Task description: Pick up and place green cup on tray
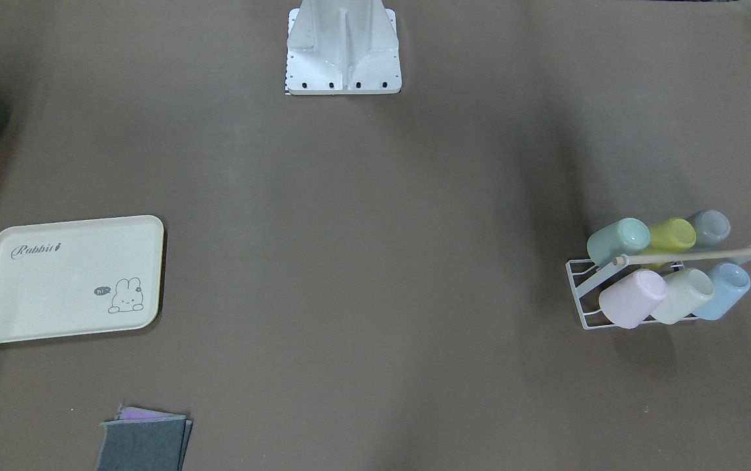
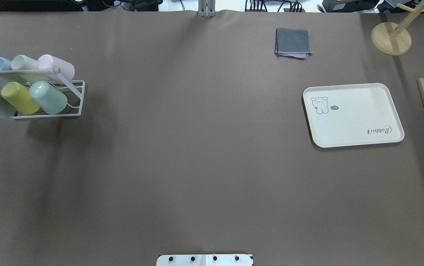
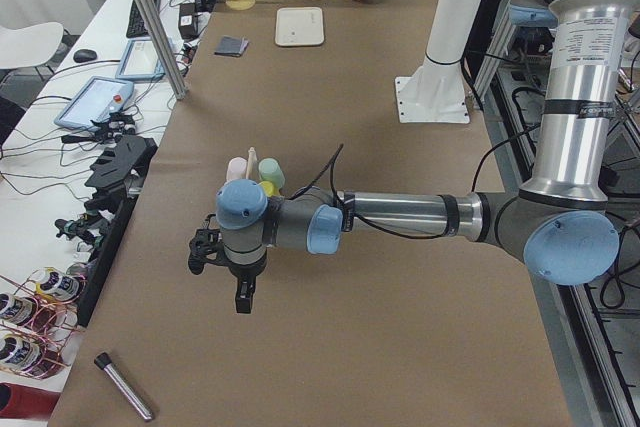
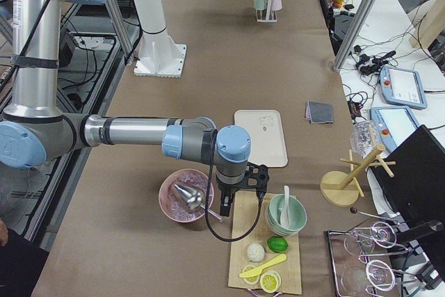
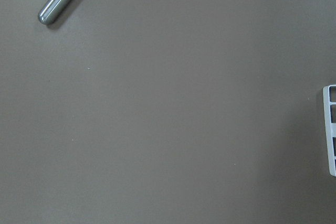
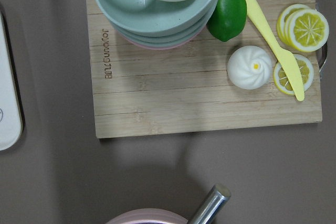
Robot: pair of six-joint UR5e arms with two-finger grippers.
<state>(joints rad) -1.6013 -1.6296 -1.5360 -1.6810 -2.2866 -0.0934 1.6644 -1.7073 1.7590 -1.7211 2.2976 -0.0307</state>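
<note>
Green cup (image 2: 48, 98) lies slanted on wire rack (image 2: 81, 96), end spot in robot-side row of 3, touching yellow-green cup (image 2: 20, 98) — likely stored that way to drain. Tray (image 2: 359, 122) holds nothing, well apart across table. Left gripper (image 3: 241, 292) hovers near rack, right gripper (image 4: 224, 206) over cutting board (image 6: 199, 103) — whether fingers are spread or pressed together, cannot tell. Pickup not yet begun.

Wide tabletop (image 2: 197, 147) separates tray (image 2: 356, 118) from rack (image 2: 82, 99); a wooden rod (image 2: 16, 72) runs beside the green cup (image 2: 48, 98).
</note>
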